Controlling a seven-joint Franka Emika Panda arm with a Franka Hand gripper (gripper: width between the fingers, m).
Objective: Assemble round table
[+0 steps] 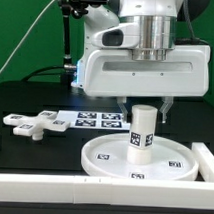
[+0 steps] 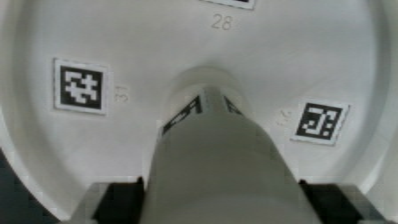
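The gripper [image 1: 145, 106] is seen poised straight over the front right part of the work area, pointed down, and the short cylinder leg [image 1: 142, 134] is found directly beneath it, its top end taken in between the two fingers [image 2: 121, 198]. The leg is stood upright, and its lower end is planted at the centre of the large round disc [image 1: 103, 157], which is laid flat on the black table [image 1: 35, 98] right under the hand. From the wrist camera the leg is viewed end-on down its length, running away from the hand to the disc's middle, with a dark pad shown on each side of it. The fingers are set astride the leg, against its sides, and it is actually being pinched between them. Two square tags [image 2: 80, 85] are picked out on the disc's floor, one on each side of the leg's base, and a tag is also carried on the leg's own side. Off to the exterior view's left of the hand, well apart from it and lower down, the cross-shaped foot [image 1: 29, 123] is left lying flat on the table. The marker board [image 1: 95, 120] is seen just beyond the disc, below the hand, beside the foot. A long white bar [image 1: 52, 188] is stretched along the near edge, in front of the disc.
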